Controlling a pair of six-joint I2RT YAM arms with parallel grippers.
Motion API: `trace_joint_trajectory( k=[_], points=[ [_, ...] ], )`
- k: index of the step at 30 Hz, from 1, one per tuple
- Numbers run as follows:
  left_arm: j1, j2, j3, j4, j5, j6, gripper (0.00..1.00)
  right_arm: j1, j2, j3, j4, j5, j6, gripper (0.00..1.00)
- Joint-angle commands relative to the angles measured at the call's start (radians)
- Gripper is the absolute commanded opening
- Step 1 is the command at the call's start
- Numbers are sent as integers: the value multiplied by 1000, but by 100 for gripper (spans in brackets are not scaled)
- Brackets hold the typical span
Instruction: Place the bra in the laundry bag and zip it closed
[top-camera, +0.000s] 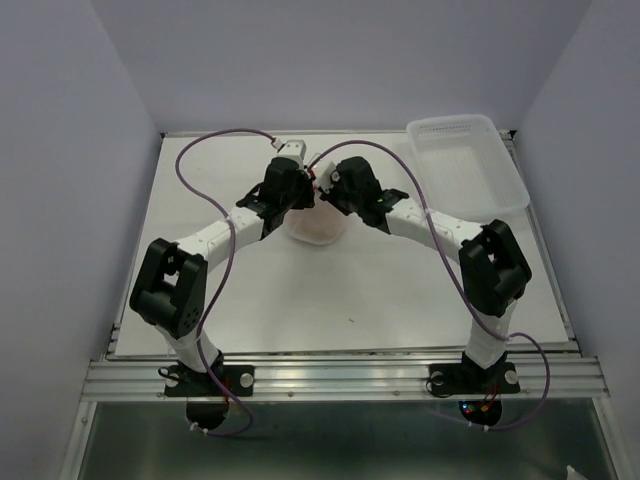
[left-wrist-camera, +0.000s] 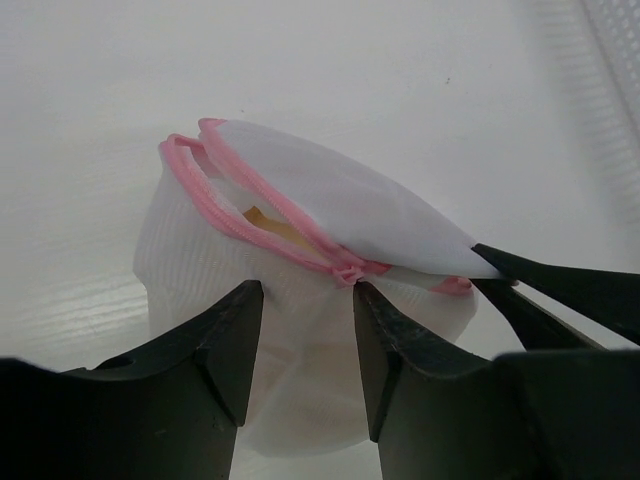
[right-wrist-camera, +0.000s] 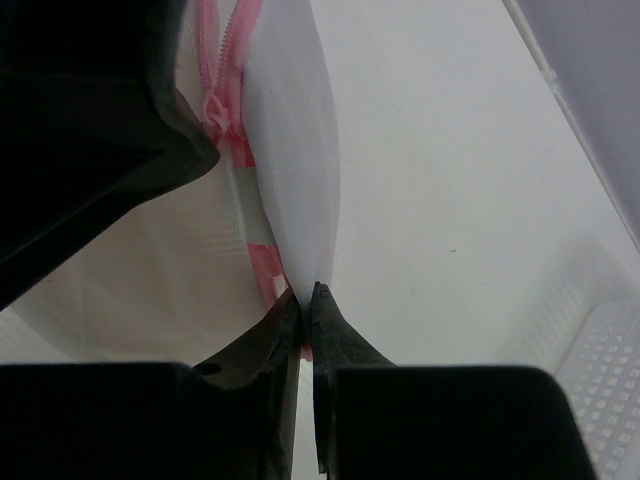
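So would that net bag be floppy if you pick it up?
Probably floppy: the laundry bag has a thin mesh flap curving where the right pincer pinches it. Likely light too; that one pinch holds the flap up.

White table (top-camera: 300, 300) w/ pale lilac walls (top-camera: 60, 150); alu rail (top-camera: 340, 375) at front.

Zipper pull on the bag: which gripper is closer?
Left. The left gripper is open with the zipper pull at its fingertips; the right gripper pinches the laundry bag by its flap, farther off.
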Motion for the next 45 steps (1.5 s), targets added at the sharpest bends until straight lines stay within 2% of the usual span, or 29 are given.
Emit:
trace_joint_trajectory(
  k=[1,9,13,20,27,31,33,41,45],
  points=[
    [-45,-3,72,-44,-159,0,52,-7,-39,57,0,-11,19,8],
    [-95,-15,101,-87,-288,3,52,-7,-42,63,-10,-22,40,8],
    [-103,15,127,-101,-300,12,49,-7,-55,54,-10,-39,39,8],
    [-114,5,133,-83,-288,44,48,-7,-46,54,-10,-50,26,8],
    [-124,18,145,-70,-173,195,45,-7,-44,49,-10,-62,11,8],
    [-129,22,156,-84,-185,228,46,-7,-44,48,-12,-59,10,8],
    [-132,17,149,-90,-161,293,47,-7,-44,46,-12,-57,8,8],
    [-132,-55,93,-81,114,411,46,-7,-33,58,-12,-34,11,8],
    [-131,-60,84,-69,148,403,45,-7,-30,63,-12,-31,16,8]
  ],
)
